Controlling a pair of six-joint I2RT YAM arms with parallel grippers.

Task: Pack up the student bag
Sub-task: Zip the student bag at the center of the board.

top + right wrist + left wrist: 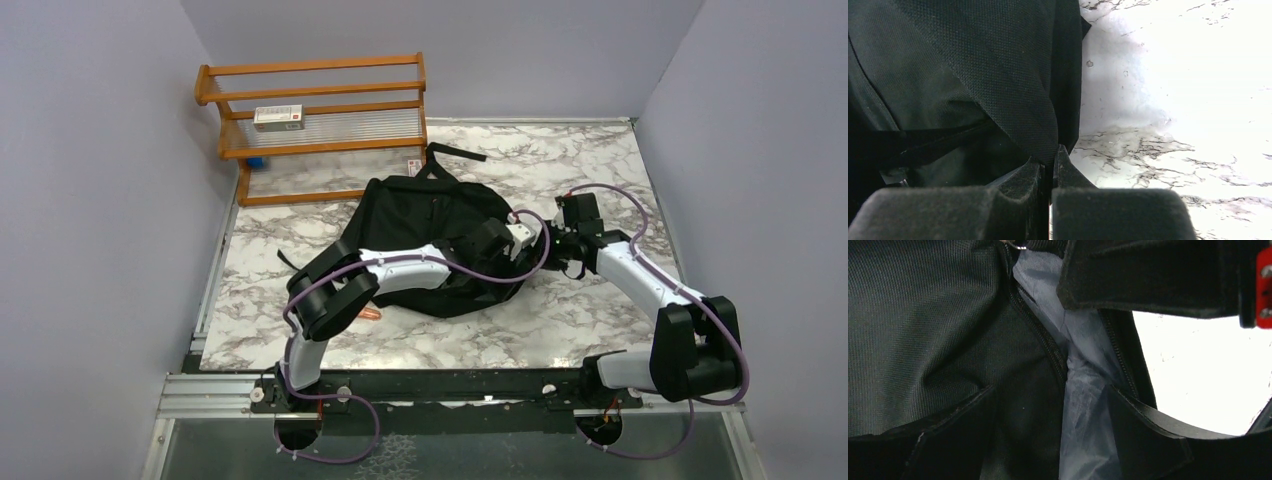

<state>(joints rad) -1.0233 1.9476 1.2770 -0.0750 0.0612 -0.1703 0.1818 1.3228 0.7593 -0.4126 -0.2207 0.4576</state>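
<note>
The student bag (425, 225), a big black backpack, lies flat in the middle of the marble table. My left arm reaches across it, and my left gripper (530, 240) sits at the bag's right edge. In the left wrist view my left gripper (1053, 440) is open, its fingers (948, 432) wide apart astride the bag's zip opening, where grey lining (1083, 390) shows. Nothing is gripped between them. My right gripper (556, 246) meets the same edge from the right. It is shut (1050, 167) on a fold of the student bag's black fabric (998, 75).
A wooden rack (310, 95) stands at the back left with a small box (278, 118) on its shelf and something blue (257, 162) beneath. A small orange object (371, 314) peeks out under my left arm. Grey walls close in on three sides.
</note>
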